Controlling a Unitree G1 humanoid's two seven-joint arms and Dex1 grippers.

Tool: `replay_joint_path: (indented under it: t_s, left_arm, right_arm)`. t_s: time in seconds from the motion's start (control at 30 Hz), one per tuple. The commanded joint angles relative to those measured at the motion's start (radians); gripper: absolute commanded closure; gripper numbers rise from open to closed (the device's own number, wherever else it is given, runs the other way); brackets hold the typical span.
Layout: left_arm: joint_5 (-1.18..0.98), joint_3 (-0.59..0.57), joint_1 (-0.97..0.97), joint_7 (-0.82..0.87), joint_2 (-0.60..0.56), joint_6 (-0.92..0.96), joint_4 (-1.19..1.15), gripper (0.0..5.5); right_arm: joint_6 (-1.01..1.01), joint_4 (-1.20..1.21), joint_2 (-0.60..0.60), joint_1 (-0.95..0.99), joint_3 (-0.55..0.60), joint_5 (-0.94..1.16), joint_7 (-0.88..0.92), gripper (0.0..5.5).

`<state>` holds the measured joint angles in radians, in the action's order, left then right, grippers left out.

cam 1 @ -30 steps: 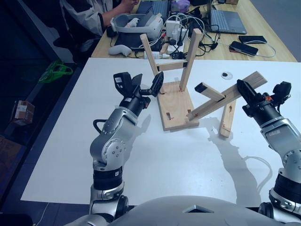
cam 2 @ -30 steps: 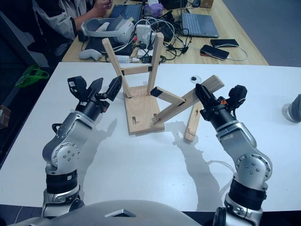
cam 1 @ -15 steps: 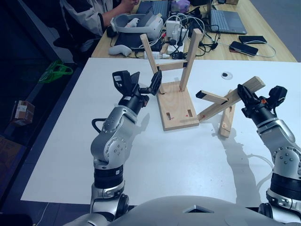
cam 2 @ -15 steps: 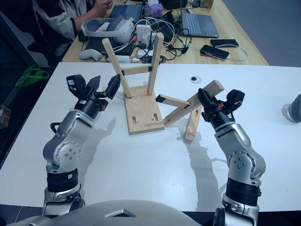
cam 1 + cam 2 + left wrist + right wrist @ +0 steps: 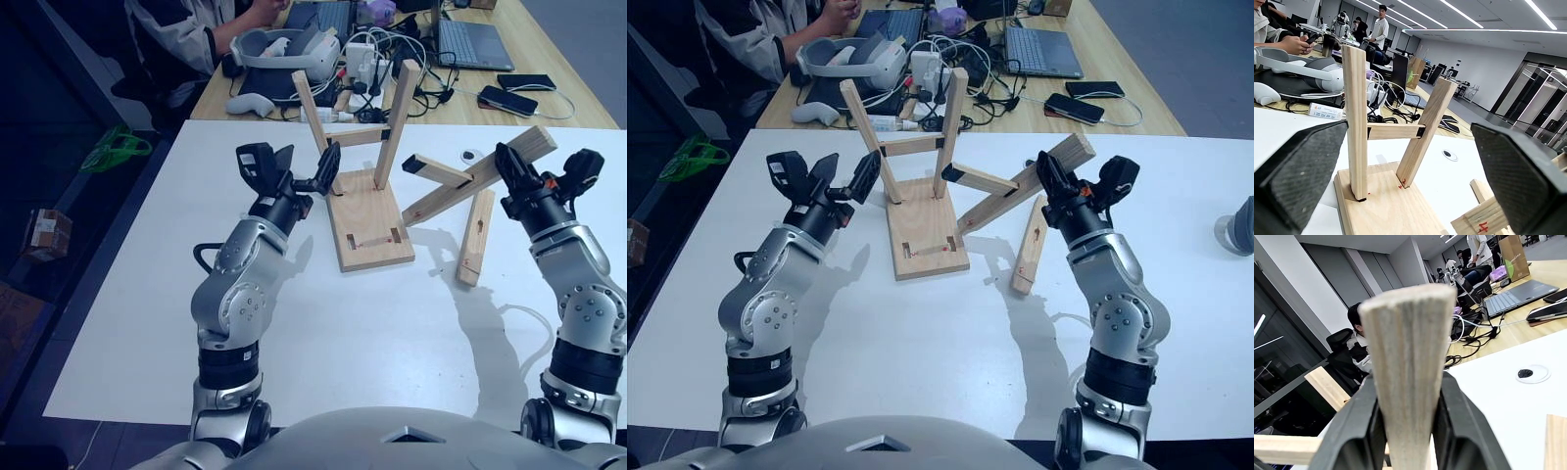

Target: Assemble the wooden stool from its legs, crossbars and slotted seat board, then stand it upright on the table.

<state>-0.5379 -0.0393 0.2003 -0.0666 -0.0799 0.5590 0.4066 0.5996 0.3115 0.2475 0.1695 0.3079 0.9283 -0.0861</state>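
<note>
Wood of a pale colour makes up every part of the stool, and each part lies where the next step seems to need it. On the left, the left gripper [image 5: 306, 164] hovers above the white table [image 5: 323, 333], just beside the left edge of the pale wooden slotted seat board [image 5: 364, 211]. Its black padded fingers [image 5: 1298, 171] are spread wide and grip nothing. Probably it waits there to steady the board when the next part is pushed in.

The seat board lies flat with its underside up, so that legs can go in from above. At its far end two square wooden upright legs [image 5: 395, 117] stand in the board, joined by a short wooden crossbar [image 5: 355, 137]. At the near end two empty slots [image 5: 359, 242] are free.

To the right, the right gripper [image 5: 509, 171] is closed firmly on a long square wooden leg [image 5: 470, 179], near its upper end. This held leg is tilted, with its lower end pointing down toward the right edge of the board. Whether it touches the board cannot be told. A second short crossbar [image 5: 436, 169] sticks out from its side, likely meant for the partner leg. That partner, a loose wooden leg [image 5: 476, 235], lies flat on the table below the held one, near the right gripper.
</note>
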Motion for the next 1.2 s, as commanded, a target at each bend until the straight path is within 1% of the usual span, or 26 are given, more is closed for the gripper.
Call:
replay_joint_path:
  t_s: [0.03,0.33,0.73,1.2]
  left_arm:
    - [0.014,-0.003,0.014,-0.001,-0.001,0.007,-0.011,0.86]
    - [0.028,-0.005,0.019,-0.011,0.000,-0.001,-0.023,0.86]
    - [0.044,-0.001,0.017,-0.016,-0.001,-0.003,-0.020,0.86]
    - [0.051,0.001,0.017,-0.014,0.003,-0.001,-0.017,0.86]
  right_arm:
    - [0.029,0.012,-0.013,0.012,-0.011,0.016,0.016,4.50]
    - [0.082,0.016,0.002,-0.014,-0.011,-0.005,0.028,4.50]
    - [0.060,0.035,0.044,-0.016,-0.100,-0.161,-0.015,4.50]
    - [0.092,0.038,0.059,-0.038,-0.130,-0.200,-0.047,4.50]
